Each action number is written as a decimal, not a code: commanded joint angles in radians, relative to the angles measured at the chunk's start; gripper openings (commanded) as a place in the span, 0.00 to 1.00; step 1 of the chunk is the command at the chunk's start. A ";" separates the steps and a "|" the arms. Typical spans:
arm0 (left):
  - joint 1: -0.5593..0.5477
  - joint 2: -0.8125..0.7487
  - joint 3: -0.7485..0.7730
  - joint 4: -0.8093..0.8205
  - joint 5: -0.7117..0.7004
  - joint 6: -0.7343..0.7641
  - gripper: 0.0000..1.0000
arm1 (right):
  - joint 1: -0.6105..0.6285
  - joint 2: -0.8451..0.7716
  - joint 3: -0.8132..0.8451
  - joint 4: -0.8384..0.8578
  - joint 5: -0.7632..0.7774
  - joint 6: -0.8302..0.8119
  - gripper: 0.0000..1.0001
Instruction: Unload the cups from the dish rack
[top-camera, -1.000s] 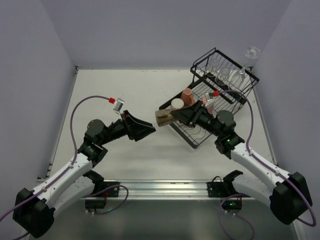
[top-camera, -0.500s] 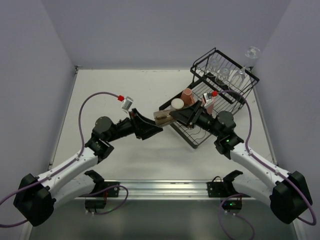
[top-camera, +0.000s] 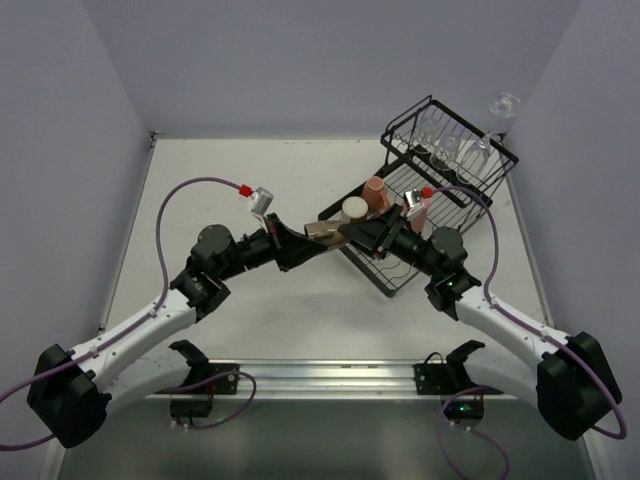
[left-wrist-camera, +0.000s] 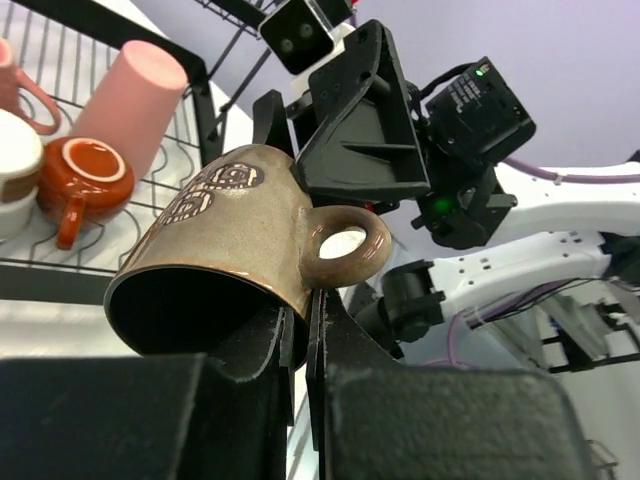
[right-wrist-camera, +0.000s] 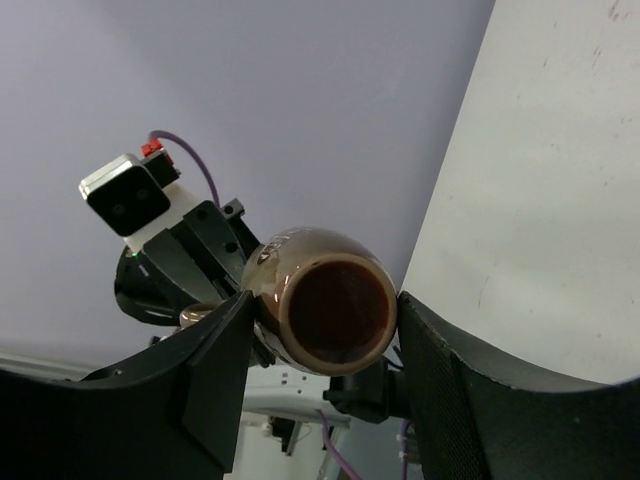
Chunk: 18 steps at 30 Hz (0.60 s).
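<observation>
A dark brown mug hangs in the air between both arms, left of the black wire dish rack. My left gripper is shut on the mug at its rim beside the handle, one finger inside and one outside. My right gripper has a finger against each side of the same mug. In the rack are a pink tumbler, an orange-red mug, a cream cup and clear glasses.
The rack's raised wire basket stands at the back right, close to the right wall. A clear glass sits at its upper right corner. Both arms meet at the table's middle; purple cables loop above them.
My left arm reached right to the brown mug and its open jaws shut on the rim. The right arm stayed nearly still with the mug between its fingers.
</observation>
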 joint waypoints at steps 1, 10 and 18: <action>0.001 -0.017 0.162 -0.213 -0.176 0.190 0.00 | 0.008 -0.016 0.008 -0.006 -0.016 -0.039 0.60; 0.032 0.301 0.705 -0.979 -0.707 0.431 0.00 | 0.008 -0.251 0.037 -0.452 0.123 -0.387 0.91; 0.303 0.596 0.866 -1.202 -0.743 0.467 0.00 | 0.010 -0.360 0.054 -0.722 0.140 -0.605 0.93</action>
